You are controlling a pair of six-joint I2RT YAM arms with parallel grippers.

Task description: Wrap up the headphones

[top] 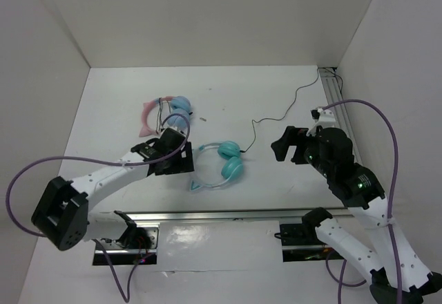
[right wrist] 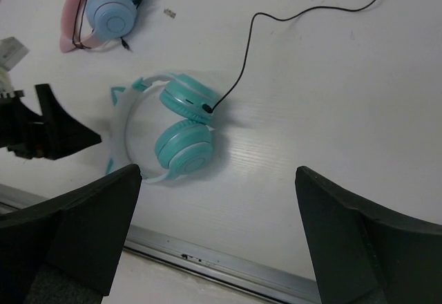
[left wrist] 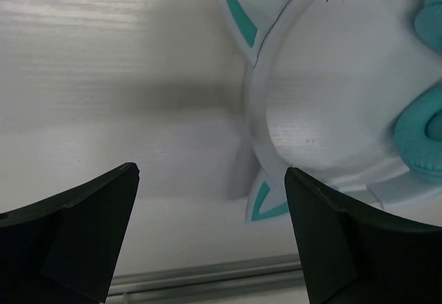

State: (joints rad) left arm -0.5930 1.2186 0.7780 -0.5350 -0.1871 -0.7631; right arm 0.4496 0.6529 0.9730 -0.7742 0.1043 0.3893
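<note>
Now we see the left end effector (left wrist: 210, 171) gaping empty beside the headphones (top: 231, 169), and the right end effector (right wrist: 217, 171) likewise wide open, holding nothing.

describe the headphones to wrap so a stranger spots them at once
On the white table, look near the middle. The teal headphones lie there, a long black cable trailing toward the back right. The other pair, farther back left, has a pink band.

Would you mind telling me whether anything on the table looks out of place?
The black cable of the teal headphones trails loose toward the far right corner, unwrapped. A small stray bit lies beside the pink headphones.
</note>
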